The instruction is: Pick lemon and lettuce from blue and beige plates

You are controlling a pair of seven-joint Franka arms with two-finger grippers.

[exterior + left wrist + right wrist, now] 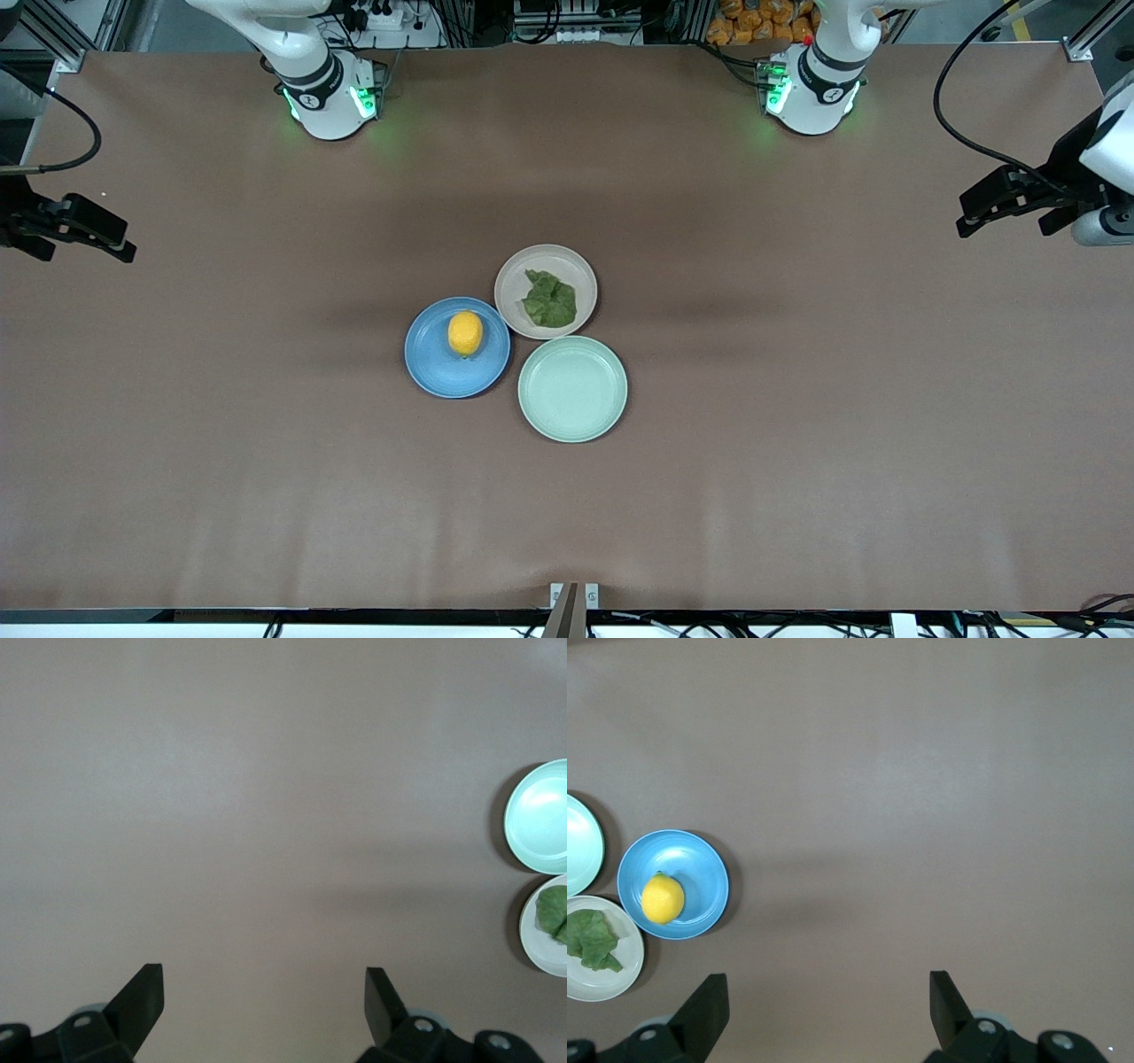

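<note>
The lemon lies on the blue plate at the table's middle. The lettuce lies on the beige plate, which touches the blue plate. My left gripper hangs open and empty over bare table at the left arm's end, well away from the plates. My right gripper hangs open and empty over bare table at the right arm's end. The right wrist view shows the lemon, blue plate and lettuce. The left wrist view shows part of the lettuce on the beige plate.
An empty pale mint-green plate sits beside the two plates, nearer to the front camera. It also shows in the left wrist view. Brown table surface spreads wide on all sides of the plates.
</note>
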